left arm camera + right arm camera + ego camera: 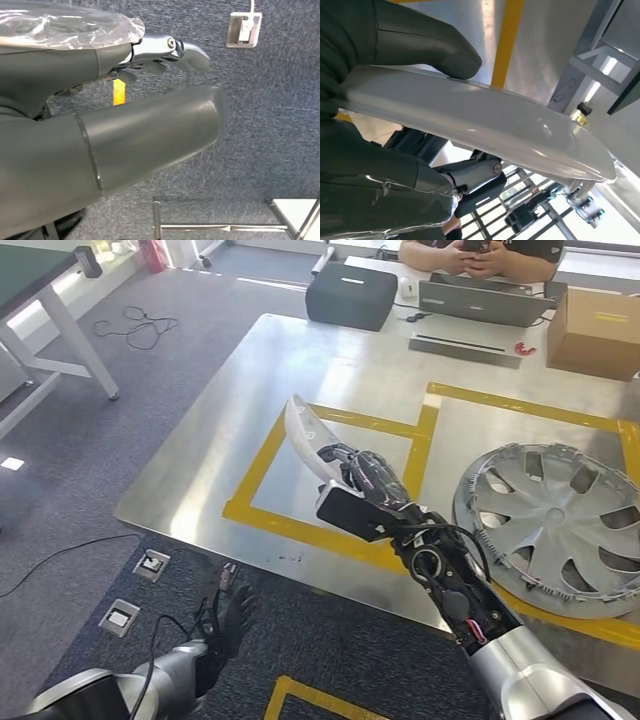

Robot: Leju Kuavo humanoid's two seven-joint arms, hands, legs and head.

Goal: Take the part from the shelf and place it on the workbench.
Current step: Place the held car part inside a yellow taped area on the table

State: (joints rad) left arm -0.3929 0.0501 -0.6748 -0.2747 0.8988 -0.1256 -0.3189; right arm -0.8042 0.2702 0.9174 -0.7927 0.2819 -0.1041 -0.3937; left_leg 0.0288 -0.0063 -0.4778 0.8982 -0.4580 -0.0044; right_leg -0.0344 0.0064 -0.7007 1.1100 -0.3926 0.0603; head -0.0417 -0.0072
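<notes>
Gripped in the right hand (355, 485), the white curved part (306, 435) hung above the workbench (226, 420), not yet set down; left hand (226, 625) hung loosely spread

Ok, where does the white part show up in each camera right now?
Head view: white part near centre, held by the right hand over the workbench, above a yellow tape line.
Left wrist view: not in it; the left hand hangs over carpet.
Right wrist view: a long pale blade running corner to corner.
Shared landmark: the yellow tape line, in the head and right wrist views.
</notes>
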